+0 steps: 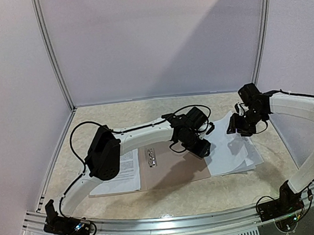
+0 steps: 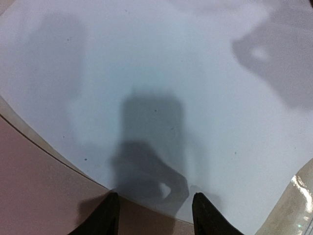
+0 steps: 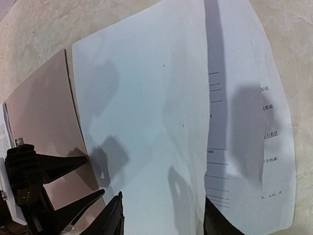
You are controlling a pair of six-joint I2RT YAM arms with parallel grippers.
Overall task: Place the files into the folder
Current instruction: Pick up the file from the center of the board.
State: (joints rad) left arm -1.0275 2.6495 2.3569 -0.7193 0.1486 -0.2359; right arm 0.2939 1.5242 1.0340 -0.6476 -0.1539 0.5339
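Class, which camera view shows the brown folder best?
Top external: the folder lies open, its clip visible, though the left arm and sheets cover parts. Right wrist shows only one brown panel; left wrist only a brown strip.

The files (image 3: 146,122) are white with lines of black text, the folder (image 3: 44,112) is plain brown-tan, and the bench (image 3: 58,29) is speckled beige.

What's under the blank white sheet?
Under the blank sheet, a printed sheet sticks out right; the left edge appears to overlap the folder. Anything under the middle is covered.
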